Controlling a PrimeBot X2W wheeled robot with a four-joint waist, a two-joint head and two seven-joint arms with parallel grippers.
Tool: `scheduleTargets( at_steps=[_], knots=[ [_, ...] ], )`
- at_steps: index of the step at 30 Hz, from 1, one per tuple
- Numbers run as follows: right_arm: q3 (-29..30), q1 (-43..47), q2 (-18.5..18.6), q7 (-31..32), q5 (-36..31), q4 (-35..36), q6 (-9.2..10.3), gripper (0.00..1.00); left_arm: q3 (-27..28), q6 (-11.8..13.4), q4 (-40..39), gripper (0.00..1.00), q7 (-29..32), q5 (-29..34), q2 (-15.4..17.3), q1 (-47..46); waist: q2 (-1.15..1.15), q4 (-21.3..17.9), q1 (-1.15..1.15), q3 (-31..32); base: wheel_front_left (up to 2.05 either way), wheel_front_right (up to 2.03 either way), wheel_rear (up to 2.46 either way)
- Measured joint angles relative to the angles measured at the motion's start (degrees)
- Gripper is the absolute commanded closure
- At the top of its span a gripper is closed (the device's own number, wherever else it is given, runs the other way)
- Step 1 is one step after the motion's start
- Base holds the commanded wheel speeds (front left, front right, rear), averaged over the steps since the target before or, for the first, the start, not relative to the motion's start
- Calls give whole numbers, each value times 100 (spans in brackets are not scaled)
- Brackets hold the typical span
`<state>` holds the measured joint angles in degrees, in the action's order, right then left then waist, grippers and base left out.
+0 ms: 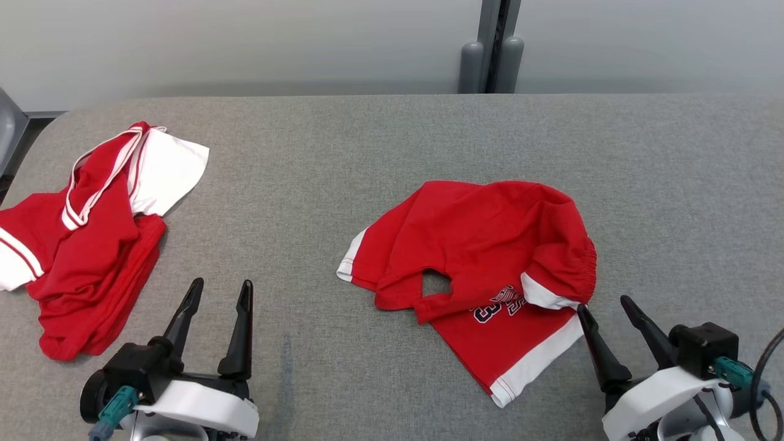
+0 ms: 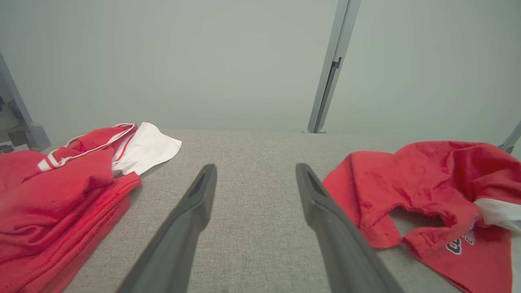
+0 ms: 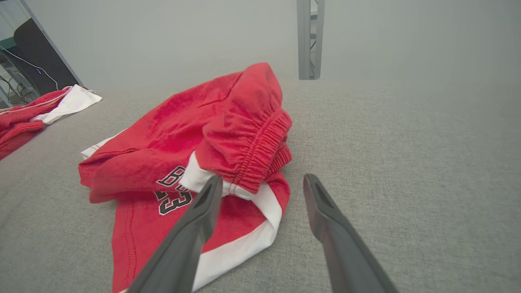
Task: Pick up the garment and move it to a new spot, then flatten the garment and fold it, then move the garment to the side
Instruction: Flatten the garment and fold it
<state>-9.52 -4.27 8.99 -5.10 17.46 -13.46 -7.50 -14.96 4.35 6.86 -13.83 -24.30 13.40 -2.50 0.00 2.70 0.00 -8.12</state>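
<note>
Spread wide with nothing between its fingers, the right gripper point(image 1: 603, 304) sits low over the table point(image 1: 318, 141) at the near right, just beside the shorts point(image 1: 484, 245). The finger nearer the cloth has its tip at the white trim under the gathered waistband (whether it actually touches the fabric I cannot tell), while the other finger stands over bare grey covering. The left gripper point(image 1: 222, 283) is likewise parted wide and holds nothing. Its fingers point away from the robot over bare table between the two heaps of cloth, apart from both. The shorts lie crumpled a little right of the table's middle. They are red with white bands along the leg hems, the elastic waistband is folded over on the right side, and a dark number 23 with a small crest shows on the near leg. One leg runs toward the near edge, its white hem lowest in the head view, and a small gap in the folds shows the grey table through it. A second garment point(image 1: 92, 245), also red with white panels and striped trim, lies bunched at the table's left edge, well apart from the shorts. Behind the table a grey post point(image 1: 490, 55) stands against a pale wall point(image 1: 245, 43).
</note>
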Motion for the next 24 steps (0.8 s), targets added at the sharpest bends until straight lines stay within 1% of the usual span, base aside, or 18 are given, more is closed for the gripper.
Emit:
scheduleTargets(
  at_steps=[5, 9, 10, 11, 12, 13, 18, 21, 24],
  knots=[
    [-193, -221, 36, -109, 98, -313, 0, 0, -15, -9, 22, 0, -32, 1, -24, -40, 0, 41, 0, -89, 0, 0, 0],
    [-488, -517, 100, -222, 240, -593, 0, 0, -31, -25, 58, 0, -42, 1, -62, -148, 0, 85, 0, -181, 0, 0, 0],
    [-539, -556, 120, -249, 278, -623, 0, 51, -33, -27, 69, 0, -47, 1, -69, -148, 0, 90, 0, -193, 0, 0, 0],
    [-581, -598, 143, -259, 300, -649, 0, 74, -33, -31, 82, 0, -54, 1, -83, -148, 0, 95, 0, -202, 0, 0, 0],
    [-608, -631, 164, -288, 323, -668, 0, 91, -33, -31, 89, 0, -57, 1, -90, -149, 0, 100, 0, -208, 0, 0, 0],
    [-638, -659, 189, -301, 339, -691, 0, 100, -32, -32, 97, 0, -58, 1, -93, -151, 0, 103, 0, -214, 0, 0, 0],
    [-755, -724, 327, -344, 371, -565, 0, 100, 2, -31, 110, 0, -83, 0, -104, -152, 0, 63, 0, -226, 0, 0, 0],
    [-733, -743, 419, -345, 361, -445, 0, 100, 20, -31, 112, 0, -87, 0, -105, -151, 0, 21, 0, -232, 0, 0, 0],
    [-576, -744, 565, -278, 342, -294, 0, 100, 30, -31, 102, 0, -91, 1, -107, -152, 0, -41, 0, -263, 0, 0, 0]
  ],
)
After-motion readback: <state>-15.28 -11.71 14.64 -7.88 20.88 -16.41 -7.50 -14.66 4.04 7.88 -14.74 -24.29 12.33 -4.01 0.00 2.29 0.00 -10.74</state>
